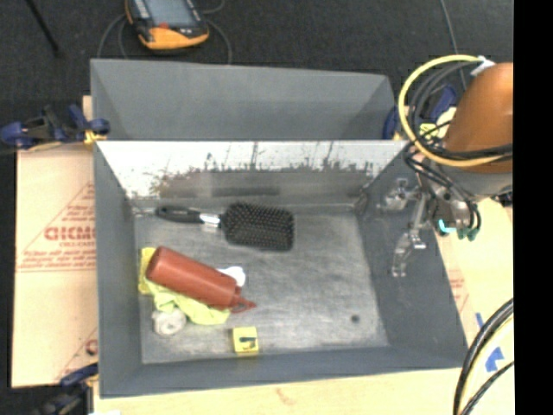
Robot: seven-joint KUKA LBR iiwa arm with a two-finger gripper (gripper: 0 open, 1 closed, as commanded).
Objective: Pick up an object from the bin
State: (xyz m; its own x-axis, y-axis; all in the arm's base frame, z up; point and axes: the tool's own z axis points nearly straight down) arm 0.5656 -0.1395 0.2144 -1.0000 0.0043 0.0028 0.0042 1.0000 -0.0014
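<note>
Grey metal bin viewed from above. Nearest the viewer, just in front of and to the right of the red squeeze bottle, lies a small yellow block. The bottle rests tilted on a crumpled yellow-green cloth, with a small white object at its near left. Beyond the bottle lies a black hairbrush. The pincer hangs over the sloping wall well to the right of the bottle; whether it is spread or pressed together cannot be told.

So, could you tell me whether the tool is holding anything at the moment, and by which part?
Nothing visible is held: the tool hangs by the bin's right wall, while the black hairbrush and red bottle lie apart on the floor.
</note>
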